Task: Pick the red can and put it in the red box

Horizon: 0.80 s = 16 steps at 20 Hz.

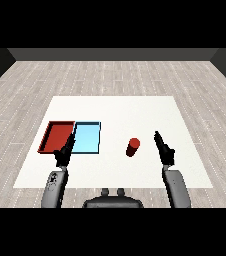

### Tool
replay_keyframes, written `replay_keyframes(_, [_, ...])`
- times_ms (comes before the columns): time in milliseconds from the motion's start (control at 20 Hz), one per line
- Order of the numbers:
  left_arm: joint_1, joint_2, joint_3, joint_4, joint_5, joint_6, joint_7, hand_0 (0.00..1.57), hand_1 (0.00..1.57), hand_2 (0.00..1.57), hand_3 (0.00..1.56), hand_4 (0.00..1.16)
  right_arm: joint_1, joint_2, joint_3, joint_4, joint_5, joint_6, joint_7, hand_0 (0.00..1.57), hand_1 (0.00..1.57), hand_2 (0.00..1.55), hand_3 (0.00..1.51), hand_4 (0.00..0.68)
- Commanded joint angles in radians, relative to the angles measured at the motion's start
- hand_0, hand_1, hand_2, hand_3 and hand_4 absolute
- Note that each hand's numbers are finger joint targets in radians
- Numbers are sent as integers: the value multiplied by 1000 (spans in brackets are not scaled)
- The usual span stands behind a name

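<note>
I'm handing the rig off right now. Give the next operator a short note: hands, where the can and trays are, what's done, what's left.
Left hand: open, fingers straight, holding nothing, over the near edge of the trays.
Right hand: open, fingers straight, holding nothing, just right of the red can and apart from it.
Red can: upright on the white table, between the light blue tray and the right hand.
Red tray: at the table's left, with the light blue tray beside it on its right.
Done: nothing yet; the can is not picked up.
Left: grasp the can, likely with the right hand, carry it over the blue tray and set it in the red tray.

Can right of two trays
</note>
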Motion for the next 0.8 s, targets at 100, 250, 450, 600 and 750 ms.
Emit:
replay_keyframes(100, [-26, 1, 9, -8, -11, 7, 17, 0, 0, 0, 0, 0, 17, -34, -106, 40, -78, 84, -41, 0, 0, 0, 0, 0])
replay_keyframes(250, [-5, -1, -17, -102, -28, 21, 85, 0, 0, 0, 0, 0, 14, -100, -196, 53, -179, 159, -7, 0, 0, 0, 0, 0])
replay_keyframes(450, [-53, -18, 61, -115, 62, -24, -305, 0, 0, 0, 0, 0, 46, -48, -207, -8, -218, 191, -319, 0, 0, 0, 0, 0])
replay_keyframes(600, [-40, -61, 34, -40, 36, -13, -399, 0, 0, 0, 0, 0, 23, -80, -245, 103, -237, 264, -419, 0, 0, 0, 0, 0])
replay_keyframes(750, [-41, -59, 37, -8, 38, -19, -435, 0, 0, 0, 0, 0, 37, -39, -215, 90, -197, 244, -405, 0, 0, 0, 0, 0])
